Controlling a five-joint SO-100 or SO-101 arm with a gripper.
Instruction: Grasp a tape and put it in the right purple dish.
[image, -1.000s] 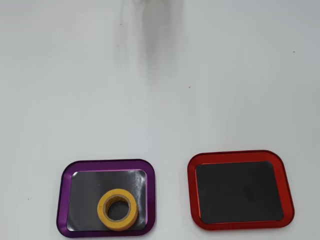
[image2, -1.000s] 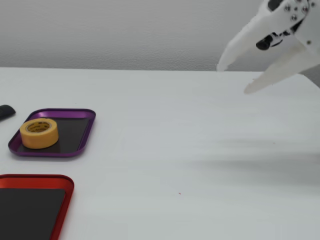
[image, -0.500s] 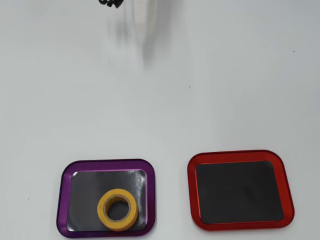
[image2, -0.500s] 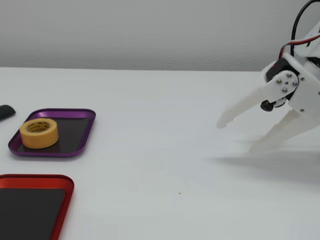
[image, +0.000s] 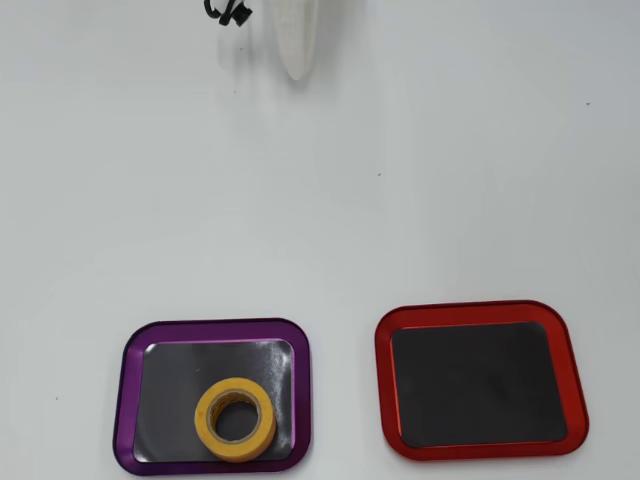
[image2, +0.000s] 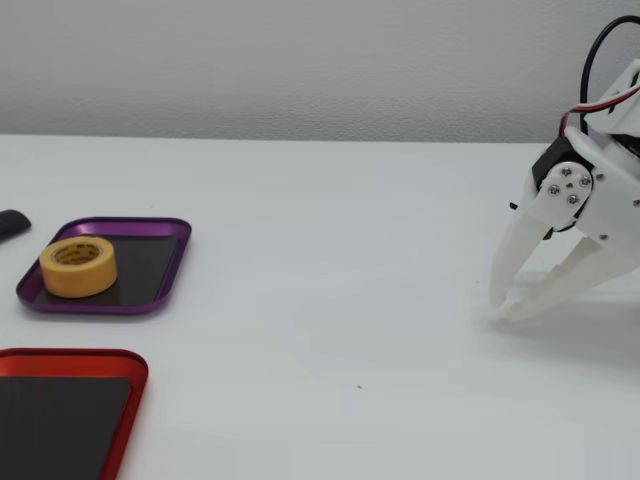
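Lab-like bench: bare white table (image2: 330, 250), plain grey wall (image2: 300, 60).
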